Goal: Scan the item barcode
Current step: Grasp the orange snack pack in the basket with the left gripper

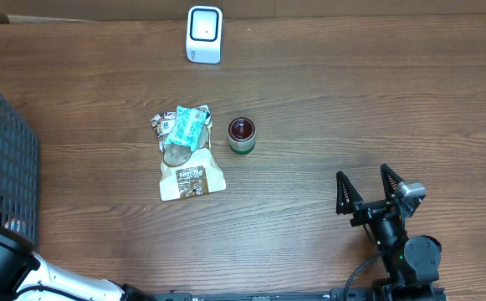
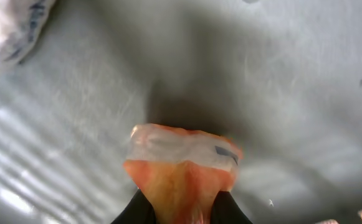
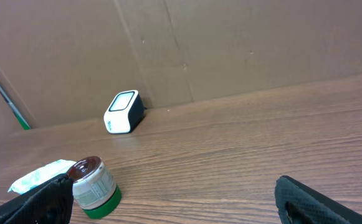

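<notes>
Left gripper (image 2: 182, 206) has the packet (image 2: 181, 168): two dark fingers pinched in on its orange lower end, a firm grip. The packet's long axis runs straight out from the gripper, up the wrist view, with the clear crimped end pointing away. It's down inside the basket (image 1: 4, 159) at the left edge of the table (image 1: 351, 100), grey surface behind it; lifted or resting, can't tell. A small dark mark near the top edge is too blurred to read.

Overhead, the left arm (image 1: 8, 269) comes in from the bottom-left corner and angles toward the basket, its gripper hidden there. The right gripper (image 1: 363, 176) sits low right, fingers spread wide, holding nothing, aimed at the far side where the scanner (image 1: 204, 33) stands. There's a white blur at the top left of the left wrist view: no telling what.
</notes>
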Tool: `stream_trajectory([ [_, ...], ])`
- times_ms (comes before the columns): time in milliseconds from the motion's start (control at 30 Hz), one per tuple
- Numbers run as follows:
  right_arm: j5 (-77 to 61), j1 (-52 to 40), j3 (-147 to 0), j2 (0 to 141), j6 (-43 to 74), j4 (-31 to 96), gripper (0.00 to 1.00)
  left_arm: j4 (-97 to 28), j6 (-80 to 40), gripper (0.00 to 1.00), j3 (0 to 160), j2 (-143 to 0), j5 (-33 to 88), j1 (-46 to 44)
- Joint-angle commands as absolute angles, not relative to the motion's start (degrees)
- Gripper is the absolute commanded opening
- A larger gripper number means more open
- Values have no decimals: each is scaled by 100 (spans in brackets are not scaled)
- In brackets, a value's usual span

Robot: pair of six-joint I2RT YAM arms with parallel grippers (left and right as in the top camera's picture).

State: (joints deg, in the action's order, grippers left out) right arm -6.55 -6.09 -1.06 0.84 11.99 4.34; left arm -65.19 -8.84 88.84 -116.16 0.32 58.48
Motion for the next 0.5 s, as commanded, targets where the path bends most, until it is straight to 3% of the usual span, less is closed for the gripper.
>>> stream_trajectory([
  [0,-587,-642,-45,16,1173,412,100,-6672,-943,6,9603,-11434,336,5833],
  [467,-587,-642,-45,16,1173,412,100,-7391,-1247,7,12499,-10022,2447,5590],
])
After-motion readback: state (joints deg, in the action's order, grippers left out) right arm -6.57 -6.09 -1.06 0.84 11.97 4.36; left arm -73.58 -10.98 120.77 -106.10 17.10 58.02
